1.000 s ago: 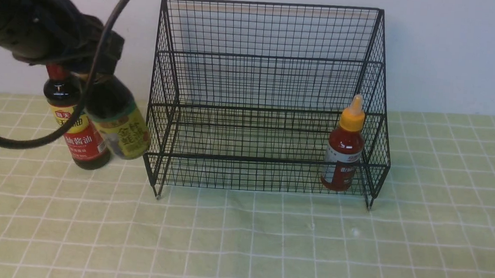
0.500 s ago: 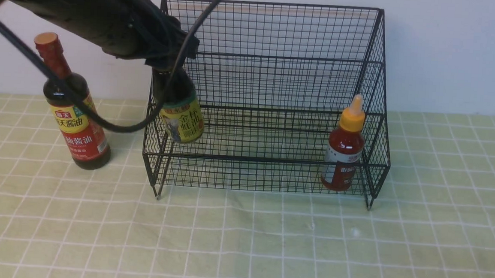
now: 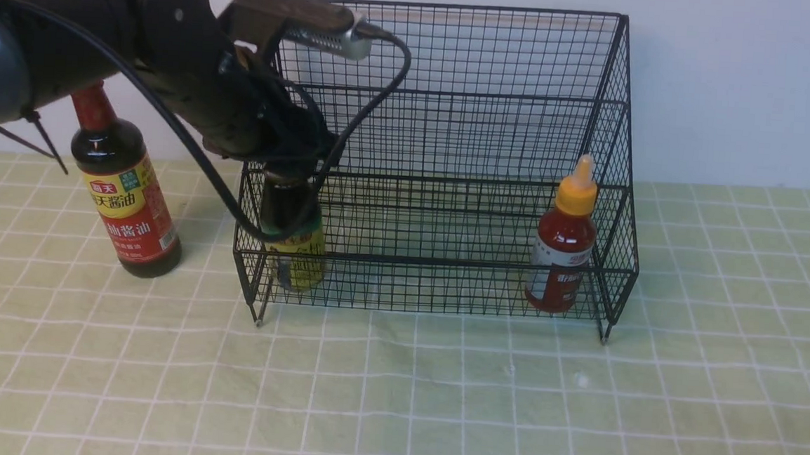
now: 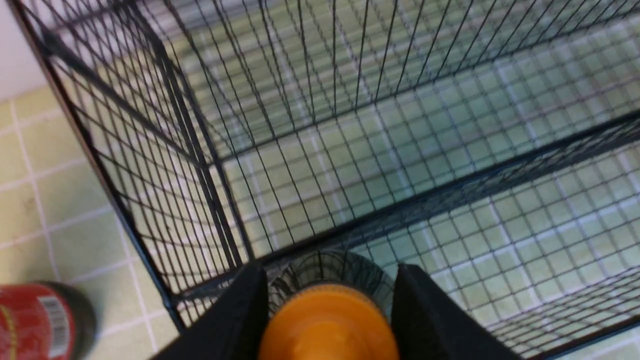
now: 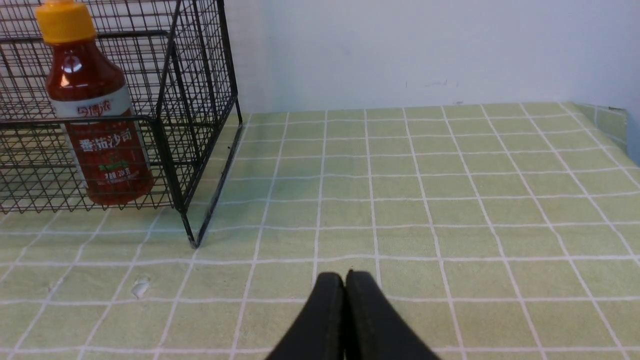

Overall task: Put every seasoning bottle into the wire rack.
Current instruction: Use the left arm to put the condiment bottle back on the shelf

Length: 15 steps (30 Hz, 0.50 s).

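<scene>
The black wire rack (image 3: 441, 92) stands at the back of the table. My left gripper (image 3: 289, 172) reaches down into its left end, shut on the orange cap (image 4: 327, 325) of the small dark bottle with a yellow label (image 3: 296, 249). That bottle hangs upright, low in the lower tier; I cannot tell whether it touches the mesh floor. Black fingers (image 4: 240, 310) flank the cap on both sides. The small red bottle (image 3: 562, 258) stands in the lower tier's right end. The tall soy-sauce bottle (image 3: 124, 200) stands on the cloth left of the rack. My right gripper (image 5: 345, 276) is shut and empty.
A green checked tablecloth (image 3: 395, 396) covers the table, with a white wall behind. My left arm's cable (image 3: 191, 158) loops down in front of the rack's left side. The right gripper hovers over the cloth to the right of the rack (image 5: 200, 100) and red bottle (image 5: 100, 145).
My left arm carried the small dark bottle from beside the soy-sauce bottle, rightwards over the rack's left side, then down into the lower tier. The right gripper stayed shut.
</scene>
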Each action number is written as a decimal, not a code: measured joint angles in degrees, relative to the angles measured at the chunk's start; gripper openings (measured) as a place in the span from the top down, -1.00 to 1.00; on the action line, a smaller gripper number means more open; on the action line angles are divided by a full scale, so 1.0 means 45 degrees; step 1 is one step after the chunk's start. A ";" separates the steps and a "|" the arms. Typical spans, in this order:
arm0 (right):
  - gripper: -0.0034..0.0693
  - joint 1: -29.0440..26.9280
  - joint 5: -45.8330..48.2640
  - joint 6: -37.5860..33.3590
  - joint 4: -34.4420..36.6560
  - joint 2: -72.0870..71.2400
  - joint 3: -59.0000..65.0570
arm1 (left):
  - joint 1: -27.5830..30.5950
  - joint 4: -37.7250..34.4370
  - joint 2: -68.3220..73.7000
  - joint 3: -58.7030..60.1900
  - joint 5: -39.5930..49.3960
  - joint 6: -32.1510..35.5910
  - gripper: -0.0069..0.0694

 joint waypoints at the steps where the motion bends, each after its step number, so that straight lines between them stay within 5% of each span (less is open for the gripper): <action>1: 0.95 0.0000 0.0000 0.0000 0.0000 0.0000 0.0000 | 0.0000 0.0000 0.0059 -0.0042 -0.0103 0.0010 0.06; 6: 0.95 0.0000 0.0000 0.0000 0.0000 0.0000 0.0000 | -0.0024 0.0000 0.0075 -0.0054 -0.0104 0.0010 0.00; 12: 0.95 0.0000 0.0000 0.0000 0.0000 0.0000 0.0000 | -0.0024 0.0157 -0.0360 -0.0054 0.0446 -0.0070 -0.50; 15: 0.95 0.0000 0.0000 0.0000 0.0000 0.0000 0.0000 | -0.0024 0.0679 -0.1044 -0.0054 0.0550 -0.0443 -0.50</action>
